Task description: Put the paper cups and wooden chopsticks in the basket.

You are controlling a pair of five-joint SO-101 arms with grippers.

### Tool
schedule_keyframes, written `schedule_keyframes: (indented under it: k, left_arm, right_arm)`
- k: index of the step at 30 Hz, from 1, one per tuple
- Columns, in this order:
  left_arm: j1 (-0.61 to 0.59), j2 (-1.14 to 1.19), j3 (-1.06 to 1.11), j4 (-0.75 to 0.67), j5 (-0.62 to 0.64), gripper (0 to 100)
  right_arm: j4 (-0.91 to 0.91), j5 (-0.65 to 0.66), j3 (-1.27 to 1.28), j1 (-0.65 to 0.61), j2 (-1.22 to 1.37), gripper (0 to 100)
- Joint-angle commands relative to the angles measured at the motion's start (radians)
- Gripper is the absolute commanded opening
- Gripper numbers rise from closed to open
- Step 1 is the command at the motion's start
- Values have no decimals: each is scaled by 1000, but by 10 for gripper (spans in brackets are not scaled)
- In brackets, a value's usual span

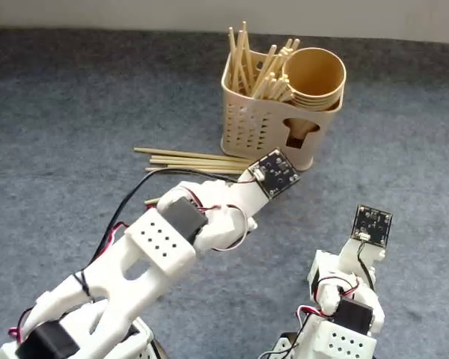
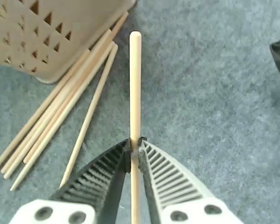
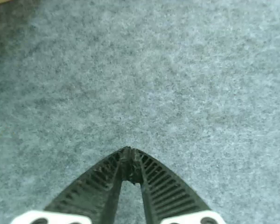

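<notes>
Left fingers (image 2: 163, 172) grasp a chopstick (image 2: 135, 84) pointing lengthwise straight beyond their tips; right fingers (image 3: 163, 186) clenched together.

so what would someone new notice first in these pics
First, the beige basket at the back of the grey mat, bristling with upright chopsticks and holding a stack of paper cups at one end. Next, the left gripper is shut on a single chopstick near the basket, beside a loose bundle of chopsticks lying on the mat. The right gripper is shut over bare mat.
</notes>
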Motion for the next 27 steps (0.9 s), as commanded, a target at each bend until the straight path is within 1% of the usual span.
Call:
schedule_keyframes:
  k: [1,5,8,13,20,23,27]
  left_arm:
    - [-15,-99,-16,-71,-2,5]
    - [-31,-156,-48,-167,-2,5]
    - [-64,-177,-73,-272,-2,5]
    - [-114,-182,-91,-516,0,5]
    - [-151,-180,-90,-838,-5,6]
    - [-156,-179,-90,-925,-5,6]
    - [-156,-179,-91,-1008,-5,6]
  right_arm:
    - [5,0,153,10,-5,5]
    - [5,0,153,10,-5,5]
    - [5,0,153,10,-5,5]
    - [5,0,153,10,-5,5]
    - [5,0,153,10,-5,5]
    - [5,0,153,10,-5,5]
    - [5,0,153,10,-5,5]
